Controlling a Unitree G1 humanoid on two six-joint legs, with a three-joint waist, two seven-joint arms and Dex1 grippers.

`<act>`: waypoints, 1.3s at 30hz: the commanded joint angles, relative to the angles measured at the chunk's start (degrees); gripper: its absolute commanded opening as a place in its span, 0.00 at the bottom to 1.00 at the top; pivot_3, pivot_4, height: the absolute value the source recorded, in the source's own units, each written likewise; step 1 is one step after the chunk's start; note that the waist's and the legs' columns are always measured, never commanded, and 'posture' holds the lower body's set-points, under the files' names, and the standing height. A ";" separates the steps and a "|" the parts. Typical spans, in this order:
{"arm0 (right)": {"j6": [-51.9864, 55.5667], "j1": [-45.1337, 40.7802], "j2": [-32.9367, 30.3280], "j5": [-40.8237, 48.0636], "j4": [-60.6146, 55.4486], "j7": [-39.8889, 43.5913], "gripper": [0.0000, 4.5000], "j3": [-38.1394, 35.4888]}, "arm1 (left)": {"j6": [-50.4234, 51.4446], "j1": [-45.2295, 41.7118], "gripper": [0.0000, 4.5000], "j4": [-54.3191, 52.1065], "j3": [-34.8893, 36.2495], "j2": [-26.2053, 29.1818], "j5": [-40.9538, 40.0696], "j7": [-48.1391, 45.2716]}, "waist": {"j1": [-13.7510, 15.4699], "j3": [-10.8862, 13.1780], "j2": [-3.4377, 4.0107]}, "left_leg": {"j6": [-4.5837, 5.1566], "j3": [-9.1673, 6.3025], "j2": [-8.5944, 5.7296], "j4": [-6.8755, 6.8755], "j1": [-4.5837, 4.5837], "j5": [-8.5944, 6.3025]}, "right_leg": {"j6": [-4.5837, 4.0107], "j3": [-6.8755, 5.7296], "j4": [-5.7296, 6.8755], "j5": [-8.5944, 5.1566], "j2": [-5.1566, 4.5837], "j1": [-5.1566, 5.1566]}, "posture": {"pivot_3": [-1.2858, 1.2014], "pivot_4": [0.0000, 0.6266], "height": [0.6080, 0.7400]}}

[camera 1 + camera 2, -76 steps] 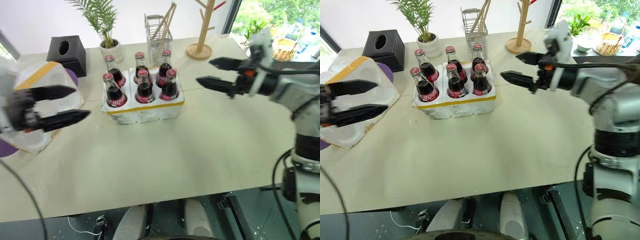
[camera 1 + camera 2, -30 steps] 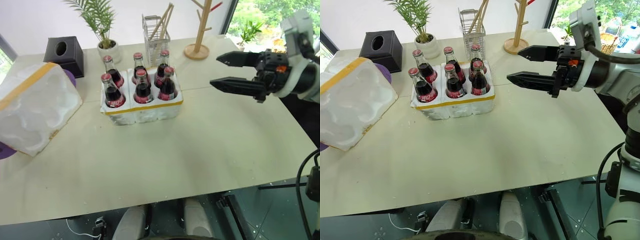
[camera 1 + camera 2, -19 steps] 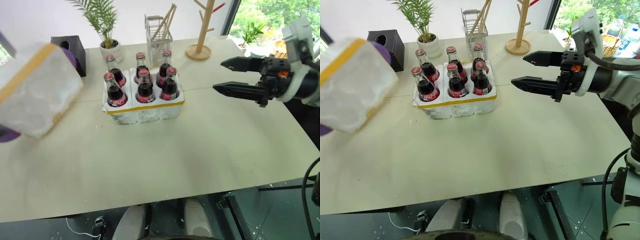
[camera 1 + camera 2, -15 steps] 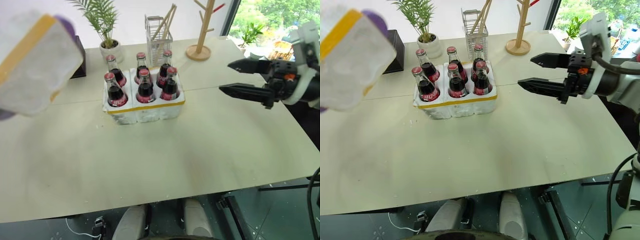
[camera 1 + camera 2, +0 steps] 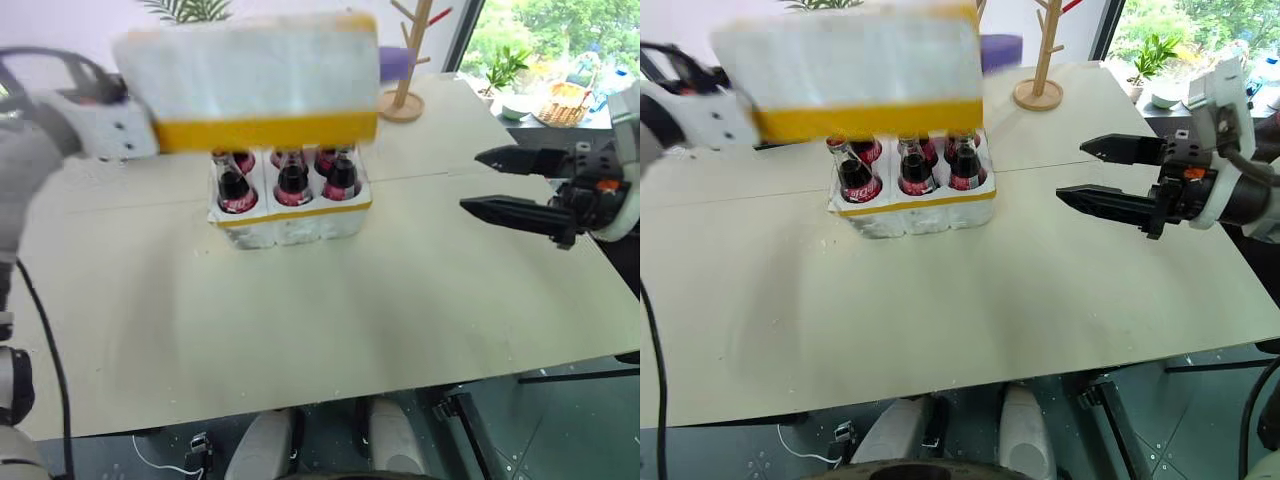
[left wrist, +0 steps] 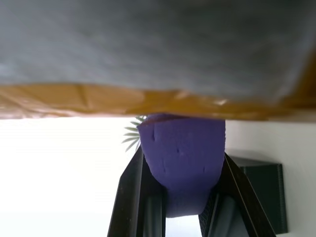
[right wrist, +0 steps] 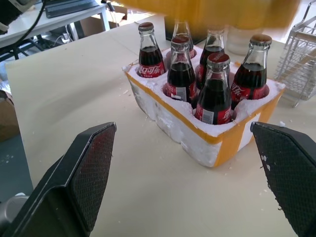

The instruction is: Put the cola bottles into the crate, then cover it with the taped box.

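Note:
The taped box (image 5: 250,80), white foam with a wide yellow band, hangs level in the air just above the cola bottles (image 5: 292,180). Its lower edge hides the bottle caps. Several bottles stand in the wells of the crate (image 5: 290,218), a low white block with a thin yellow band. My left gripper (image 6: 181,163) is shut on a purple piece (image 6: 182,148) fixed to the box's side, and its wrist (image 5: 100,125) shows at the box's left end. My right gripper (image 5: 470,180) hovers open to the right of the crate, pointing at it and holding nothing.
A wooden peg stand (image 5: 405,60) rises behind the crate on the right. A wire rack (image 7: 301,64) stands beside the crate, and a black tissue box (image 6: 261,197) lies further off. The table's right edge (image 5: 600,260) runs close under my right gripper.
The taped box has risen from the table's left side, swung right and rolled level over the bottles. My right gripper has drifted a little to the right, still open.

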 commanded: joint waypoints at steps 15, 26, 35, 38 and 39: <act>-1.29 -0.31 0.77 5.00 -1.08 -5.09 1.00 -1.84 | 5.16 12.50 0.79 -14.10 -1.06 -1.70 12.76 7.51 | 0.46 0.01 -0.01 | 0.03 -0.02 0.00 0.01 0.00 -0.02 | 0.00 0.00 -0.03 0.00 -0.02 0.02 | 0.52 0.24 1.00; -3.08 5.39 0.10 1.39 0.34 -2.71 1.00 -2.40 | 11.53 33.52 0.91 -29.94 17.08 -5.11 -16.13 -4.24 | 0.53 0.00 -0.01 | 0.07 -0.03 0.03 0.01 0.00 -0.05 | 0.00 0.00 -0.09 0.00 -0.03 0.06 | 0.52 0.24 1.00; -6.61 3.56 0.63 -2.41 3.32 -0.23 1.00 1.71 | 64.59 28.05 0.91 -23.48 37.49 -0.88 -71.66 -24.24 | 0.20 0.02 -0.03 | 0.05 -0.11 0.07 0.08 0.06 -0.04 | 0.00 -0.13 0.02 0.00 0.06 0.11 | 0.52 0.24 1.00; -7.79 1.44 1.04 -3.52 4.80 1.00 1.00 3.93 | 72.62 25.40 0.91 -18.64 38.74 5.65 -77.70 -31.69 | -0.23 0.01 0.00 | 0.05 -0.09 0.05 0.08 0.06 -0.04 | 0.00 -0.12 0.01 0.00 0.05 0.11 | 0.52 0.24 1.00; -8.25 0.95 1.11 -4.06 5.29 1.44 1.00 4.64 | 73.67 25.32 0.91 -18.28 38.64 7.76 -78.89 -34.56 | -0.37 0.01 0.00 | 0.06 -0.07 0.05 0.04 0.07 -0.05 | 0.00 -0.12 -0.02 -0.01 0.05 0.11 | 0.52 0.24 1.00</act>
